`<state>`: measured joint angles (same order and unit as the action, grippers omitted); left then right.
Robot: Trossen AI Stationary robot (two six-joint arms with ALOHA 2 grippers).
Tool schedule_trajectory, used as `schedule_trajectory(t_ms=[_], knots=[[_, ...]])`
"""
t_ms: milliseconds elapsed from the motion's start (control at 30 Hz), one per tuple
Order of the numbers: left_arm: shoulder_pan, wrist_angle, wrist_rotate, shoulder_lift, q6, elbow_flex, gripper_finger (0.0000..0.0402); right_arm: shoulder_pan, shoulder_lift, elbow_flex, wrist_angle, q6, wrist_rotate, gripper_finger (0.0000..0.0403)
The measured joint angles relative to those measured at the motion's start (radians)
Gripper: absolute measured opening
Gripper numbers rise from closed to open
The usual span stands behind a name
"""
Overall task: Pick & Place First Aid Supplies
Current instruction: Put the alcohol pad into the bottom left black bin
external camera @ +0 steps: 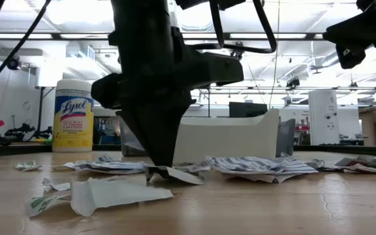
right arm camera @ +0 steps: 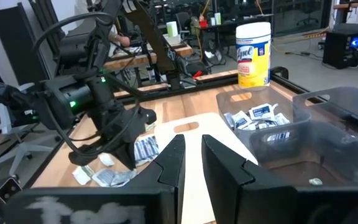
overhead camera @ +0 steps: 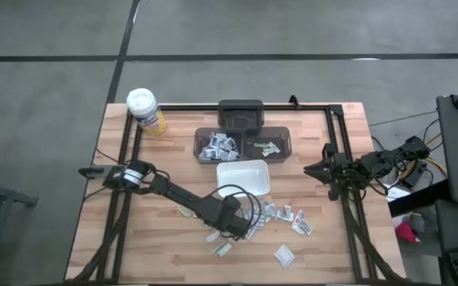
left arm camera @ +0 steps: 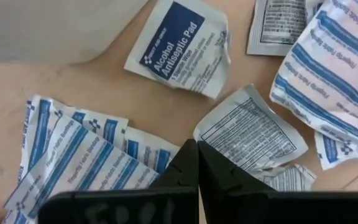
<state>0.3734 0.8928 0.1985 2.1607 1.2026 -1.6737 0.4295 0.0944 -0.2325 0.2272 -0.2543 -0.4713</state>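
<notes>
Pressing down among the loose packets [overhead camera: 281, 213] near the table's front edge, the left gripper [overhead camera: 249, 230] has its two dark fingers [left arm camera: 188, 165] fully closed, tips meeting in a thin seam; whether a packet is pinched between them cannot be told. In the left wrist view the tips sit against the edge of a crinkled white packet with fine black print [left arm camera: 252, 134], with blue-striped bandage packets [left arm camera: 73, 155] on one side and a flat square alcohol pad packet [left arm camera: 179, 46] with a dark blue label just beyond. From table height the closed fingers form a dark wedge whose point touches a creased paper packet [external camera: 168, 173] on the wooden table [external camera: 273, 209].

Scattered around lie more flat sealed packets, white and grey with bluish print, a few greenish ones [overhead camera: 223, 249] closer to the front edge. Just behind the gripper lies a white rectangular tray [overhead camera: 243, 176] with rounded corners. Behind that stand two smoky translucent plastic bins [overhead camera: 243, 144] side by side, each holding some packets, and a dark bin behind them. A yellow canister with white lid [overhead camera: 146, 110] stands at the far left corner.

The right gripper [overhead camera: 324, 169] hovers at the table's right edge, its fingers [right arm camera: 173, 163] slightly apart and empty
</notes>
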Motion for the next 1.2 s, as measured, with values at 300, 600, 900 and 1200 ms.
schedule_trajectory(t_ms=[300, 600, 900, 1200], knots=[[0.001, 0.007, -0.007, -0.042, -0.016, -0.003, 0.0, 0.0, 0.0, 0.0, 0.001, 0.0, 0.0, 0.0052], [0.001, 0.017, -0.011, -0.117, -0.078, -0.01, 0.0, 0.0, -0.001, 0.0, 0.001, -0.001, 0.0, 0.0052], [0.006, 0.012, 0.063, -0.226, -0.282, -0.009, 0.0, 0.0, -0.001, 0.0, 0.001, 0.0, 0.0, 0.0052], [0.009, -0.025, 0.384, -0.321, -0.397, -0.009, 0.0, 0.0, -0.001, 0.0, 0.002, 0.008, 0.0, 0.0052]])
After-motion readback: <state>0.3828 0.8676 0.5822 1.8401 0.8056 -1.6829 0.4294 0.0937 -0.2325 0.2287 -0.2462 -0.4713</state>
